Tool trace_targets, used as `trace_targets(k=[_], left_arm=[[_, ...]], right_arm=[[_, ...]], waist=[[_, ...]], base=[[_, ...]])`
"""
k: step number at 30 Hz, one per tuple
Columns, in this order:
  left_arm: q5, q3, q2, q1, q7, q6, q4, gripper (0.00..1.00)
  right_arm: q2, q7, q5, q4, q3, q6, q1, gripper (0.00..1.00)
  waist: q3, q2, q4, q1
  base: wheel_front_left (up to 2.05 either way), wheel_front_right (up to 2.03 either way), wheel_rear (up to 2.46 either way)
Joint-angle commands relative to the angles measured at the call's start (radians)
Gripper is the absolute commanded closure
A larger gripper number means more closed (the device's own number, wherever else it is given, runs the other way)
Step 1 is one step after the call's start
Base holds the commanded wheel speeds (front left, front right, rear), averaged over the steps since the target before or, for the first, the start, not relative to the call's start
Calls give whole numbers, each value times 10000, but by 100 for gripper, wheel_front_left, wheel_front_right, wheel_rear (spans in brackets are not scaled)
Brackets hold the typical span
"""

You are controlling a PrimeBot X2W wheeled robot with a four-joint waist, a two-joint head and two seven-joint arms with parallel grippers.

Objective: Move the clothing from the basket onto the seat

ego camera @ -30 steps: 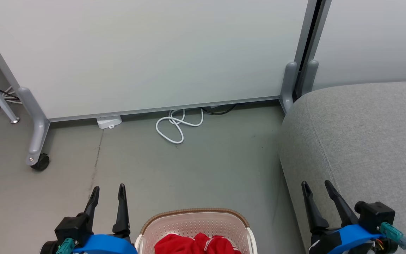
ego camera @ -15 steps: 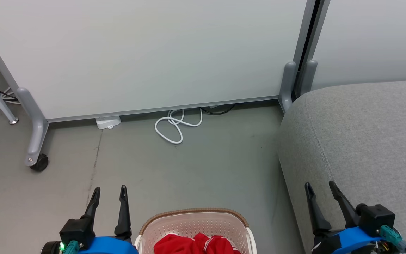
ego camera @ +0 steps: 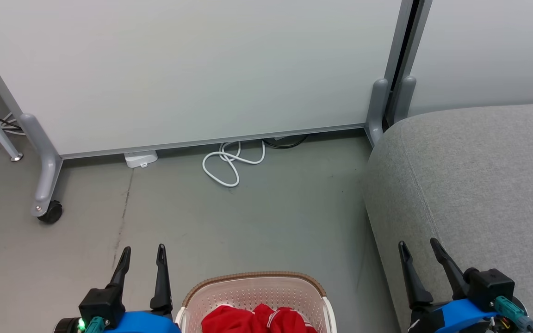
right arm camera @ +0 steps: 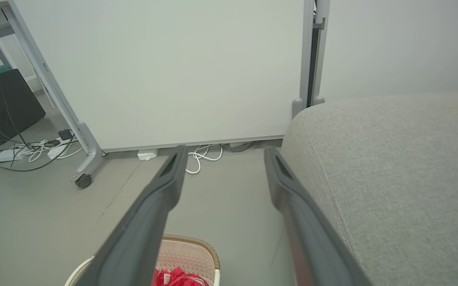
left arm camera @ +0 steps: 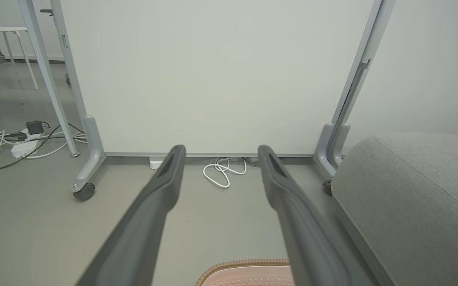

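Left gripper (ego camera: pixel 144 250): spread, empty, beside cream perforated plastic basket (ego camera: pixel 252 290) for reach-in.
Right gripper (ego camera: pixel 417 244): spread, empty, by grey upholstered seat (ego camera: pixel 479 175).
Red striped fabric clothing (ego camera: pixel 257 320): inside basket.

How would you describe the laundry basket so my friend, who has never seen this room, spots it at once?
Start at the big grey seat on the right, then look left across the floor. Low in the middle stands the basket. It alone is cream perforated plastic with a brown woven-look rim, holding red clothing.
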Motion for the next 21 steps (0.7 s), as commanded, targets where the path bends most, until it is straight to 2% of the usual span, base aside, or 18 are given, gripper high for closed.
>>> trace_targets(k=[1,10,21], left_arm=[[-34,45,-4,29,-28,22,-2,0],[44,40,9,96,-28,-7,85,0],[67,-145,177,-587,42,-142,1256,0]], right_arm=[[-59,-74,8,23,13,4,-80,0],[-59,-15,18,-29,225,4,-176,0],[-51,28,-71,-472,1157,4,-1083,0]], waist=[[6,0,0,0],[118,0,-208,0],[1666,0,-1472,0]], base=[[0,0,0],[0,0,0],[0,0,0]])
